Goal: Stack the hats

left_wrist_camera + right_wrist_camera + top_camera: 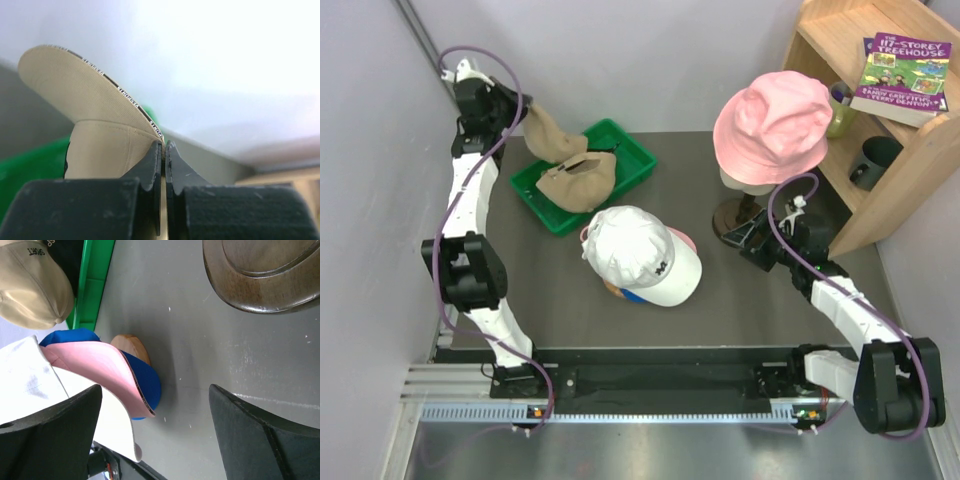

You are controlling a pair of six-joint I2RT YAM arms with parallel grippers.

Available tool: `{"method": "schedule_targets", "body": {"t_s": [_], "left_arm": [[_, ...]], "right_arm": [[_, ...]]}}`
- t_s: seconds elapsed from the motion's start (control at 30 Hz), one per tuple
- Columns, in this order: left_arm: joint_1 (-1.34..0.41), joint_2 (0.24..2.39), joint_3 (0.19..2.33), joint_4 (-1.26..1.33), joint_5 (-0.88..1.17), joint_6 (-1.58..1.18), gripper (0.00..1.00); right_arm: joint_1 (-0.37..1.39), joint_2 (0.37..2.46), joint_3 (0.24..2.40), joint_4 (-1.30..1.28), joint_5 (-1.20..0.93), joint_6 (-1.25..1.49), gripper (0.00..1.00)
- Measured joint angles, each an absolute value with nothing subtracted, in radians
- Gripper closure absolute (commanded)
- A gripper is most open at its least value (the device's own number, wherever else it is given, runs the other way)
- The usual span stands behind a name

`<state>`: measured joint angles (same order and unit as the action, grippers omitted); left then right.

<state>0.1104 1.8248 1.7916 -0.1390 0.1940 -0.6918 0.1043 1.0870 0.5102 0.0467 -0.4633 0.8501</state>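
A stack of hats sits mid-table on a wooden knob point(131, 346): a white cap point(638, 256) on top, a pink peak point(100, 370) and a blue peak point(147, 380) under it. My left gripper point(520, 106) is shut on the peak edge of a tan cap point(546, 130), which hangs above the green tray point(625, 150); the wrist view shows the fingers point(164, 150) pinching that peak point(85, 90). A second tan cap point(578, 180) lies in the tray. My right gripper point(752, 240) is open and empty point(155, 432), low to the right of the stack.
A pink bucket hat point(772, 125) sits on a mannequin head whose round wooden base point(265, 275) stands just behind my right gripper. A wooden shelf point(910, 150) with a book point(903, 75) stands at the right. Dark fabric point(70, 252) shows in the tray.
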Motion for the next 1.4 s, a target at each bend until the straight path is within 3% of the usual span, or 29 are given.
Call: {"method": "schedule_targets", "body": {"t_s": [0.3, 0.67, 0.9, 1.07, 1.23, 1.4], "left_arm": [[0.110, 1.879, 1.975, 0.025, 0.248, -0.739, 1.00], [0.090, 1.844, 1.994, 0.125, 0.695, -0.755, 1.00], [-0.011, 1.660, 1.967, -0.072, 0.876, -0.639, 1.00], [-0.139, 1.483, 1.952, -0.255, 0.920, -0.498, 1.00], [-0.323, 1.373, 1.932, -0.484, 0.860, -0.338, 1.00], [-0.473, 1.323, 1.874, -0.682, 0.733, -0.229, 1.00]], "right_arm": [[0.117, 1.084, 0.533, 0.038, -0.430, 0.830, 0.14], [0.121, 0.840, 0.672, -0.016, -0.305, 0.810, 0.14], [0.152, 0.731, 0.810, 0.022, -0.282, 0.922, 0.14], [0.306, 0.745, 0.898, 0.075, -0.244, 1.041, 0.13], [0.529, 0.801, 0.949, 0.170, -0.197, 1.167, 0.12], [0.632, 0.849, 0.949, 0.237, -0.172, 1.310, 0.10]]}}
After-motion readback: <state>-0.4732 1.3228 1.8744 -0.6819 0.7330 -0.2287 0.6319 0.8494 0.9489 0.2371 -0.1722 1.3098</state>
